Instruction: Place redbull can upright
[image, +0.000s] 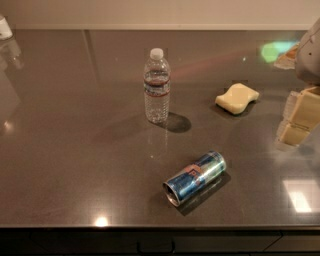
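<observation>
The redbull can (195, 177) lies on its side on the dark counter (75, 150), near the front edge and right of centre. Its blue and silver panels and red logo face up, and one end points toward the front left. My gripper (299, 121) hangs at the right edge of the view, above the counter and well to the right of and behind the can. Its cream fingers (306, 107) stand wide apart with nothing between them.
A clear plastic water bottle (157, 87) with a white cap stands upright behind the can. A yellow sponge (237, 98) lies at the back right, left of my gripper. A white object (4, 27) sits at the far left corner. The counter's front edge runs just below the can.
</observation>
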